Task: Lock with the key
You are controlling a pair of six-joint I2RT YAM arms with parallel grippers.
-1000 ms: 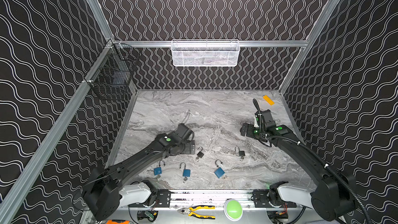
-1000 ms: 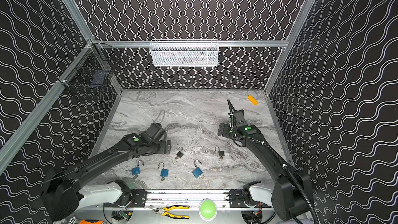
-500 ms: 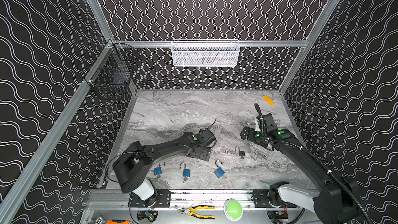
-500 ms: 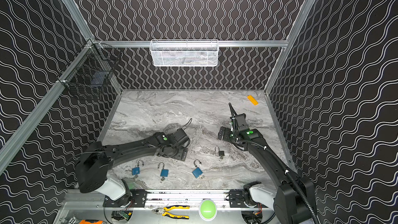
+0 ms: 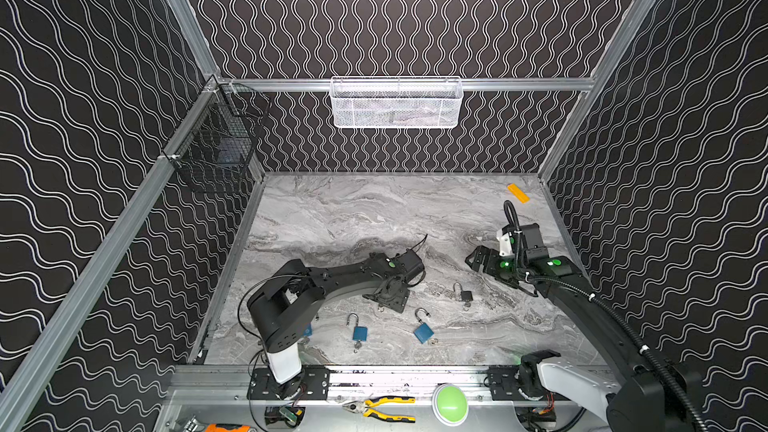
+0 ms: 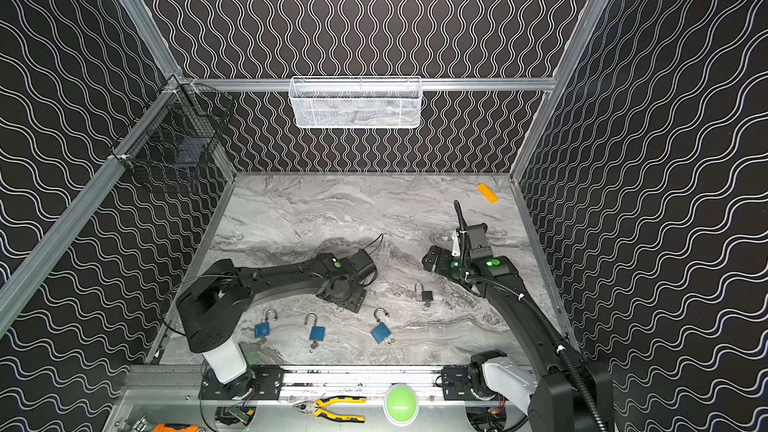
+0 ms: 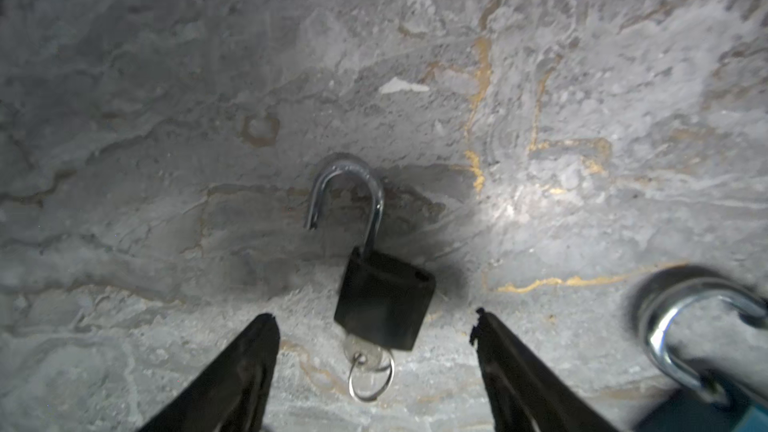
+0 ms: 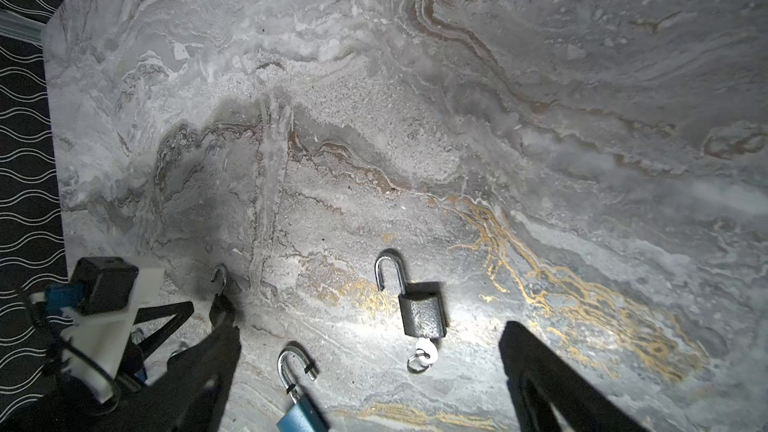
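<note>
- Clearance is kept from the leftmost blue-bodied padlock point(image 6: 262, 329) and the middle blue-bodied padlock point(image 6: 316, 332), which lie with silver shackles raised near the front edge of the grey marbled table point(image 6: 332, 209).
- The left gripper point(image 7: 374, 315) is held low over the small black metal padlock point(image 7: 384, 299). Its black fingers point(image 7: 249, 351) are spread on either side of the body, and nothing is touched.
- This padlock lies flat, left of the table's middle. Its silver shackle point(image 7: 347, 197) is swung open, and a silver key point(image 7: 365, 353) with a ring is seated in its base.
- The step in hand is judged to be a grasp of the body. The pinch is best placed square across the flat sides, so that shackle and key are left free.
- The right-hand blue-bodied padlock point(image 6: 381, 332), just beside, is not to be swept aside.
- The second black padlock point(image 6: 427, 295), also open and keyed, lies further right, near the right gripper point(image 8: 370, 330).
- That gripper is spread wide and empty above the table. It is judged to be needed for pressing the shackle home and turning the key.
</note>
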